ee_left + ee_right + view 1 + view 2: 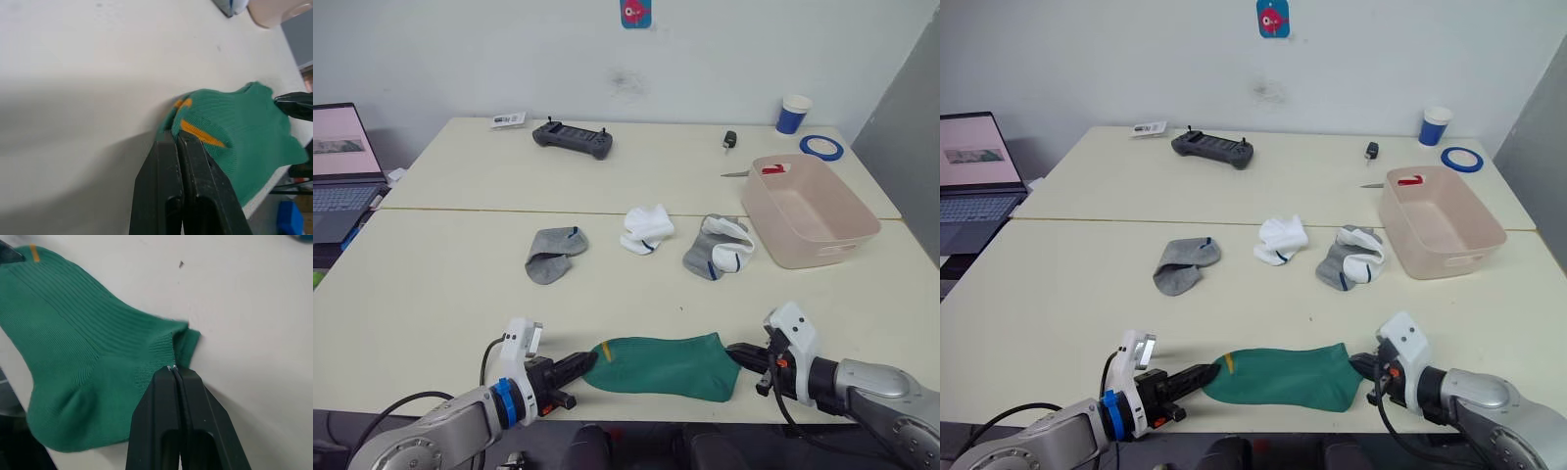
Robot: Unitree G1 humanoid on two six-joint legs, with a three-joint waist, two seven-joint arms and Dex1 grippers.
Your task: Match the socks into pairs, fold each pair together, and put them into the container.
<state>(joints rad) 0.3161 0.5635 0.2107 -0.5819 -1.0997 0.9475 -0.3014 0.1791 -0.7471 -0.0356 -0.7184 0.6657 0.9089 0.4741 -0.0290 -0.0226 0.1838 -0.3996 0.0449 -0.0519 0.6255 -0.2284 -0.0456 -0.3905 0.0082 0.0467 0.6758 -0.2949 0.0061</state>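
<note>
Pale table (431,284), near edge: green socks (666,366) lie stacked flat, stretched between both arms. Left gripper (579,365) pinches the yellow-marked toe end; right gripper (738,353) is clamped on the opposite end, likely keeping the pair aligned for folding. Grey sock (553,255), white sock (645,231) and a grey-white heap (718,246) wait mid-table; container (811,210) stands beside them, on the right.

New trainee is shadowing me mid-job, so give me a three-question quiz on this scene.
1. True or false: both claws are shut on the green socks.
2. What lies in the bin? A) white socks B) no socks C) grey socks
3. Fill in: the left claw pinches the end with the ____ marks.

Key: 1 true, the right claw pinches the opposite end. 2 B. 3 yellow.
</note>
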